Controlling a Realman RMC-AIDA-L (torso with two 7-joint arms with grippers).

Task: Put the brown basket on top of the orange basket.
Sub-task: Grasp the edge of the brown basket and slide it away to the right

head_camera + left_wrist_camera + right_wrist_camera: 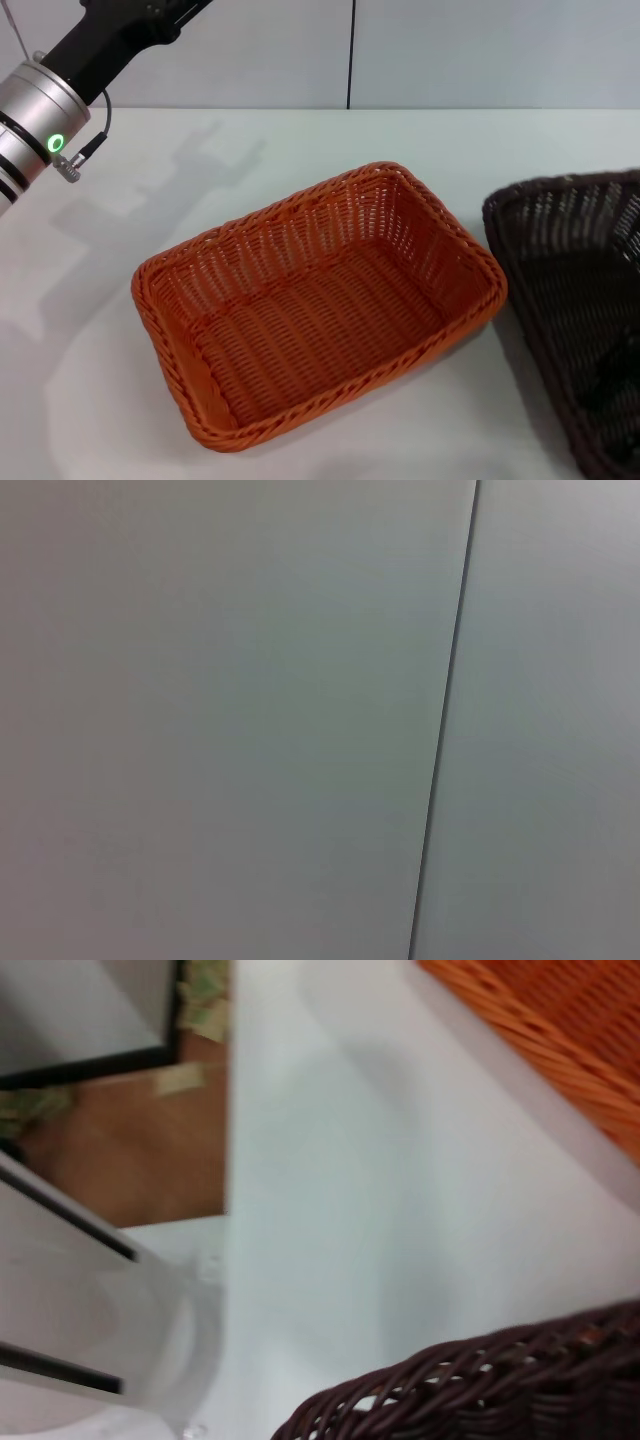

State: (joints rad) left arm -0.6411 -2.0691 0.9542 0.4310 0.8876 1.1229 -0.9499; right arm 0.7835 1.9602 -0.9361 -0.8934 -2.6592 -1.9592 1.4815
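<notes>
Nearest the head camera, the brown basket [575, 300] sits at the right edge of the white table [300, 135], cut off by the frame so that only its left end and part of its far side show. Its dark woven wall slopes down from a braided rim, and it appears tilted, its rim corner raised toward the orange basket [320, 300]. That orange basket rests flat on the table just to its left, near the middle of the view, turned at an angle so one long side runs from lower left to upper right. It is open-topped, its woven floor fully visible. A narrow strip of bare table separates the two baskets at their closest corner; they do not touch there.

From the right wrist camera, the braided rim of the brown basket [480, 1385] fills the closest part of the picture, with the orange basket's [560, 1030] weave farther off across white tabletop [380, 1210]. The right gripper's own fingers do not appear in any view, so whether they are spread or closed cannot be told.

High at the upper left of the head view, the left arm [45, 105] hangs raised above the table, a green ring light on its silver wrist section. Its gripper is out of sight; its wrist camera faces only a plain grey wall panel [220, 720] with a dark vertical seam.
</notes>
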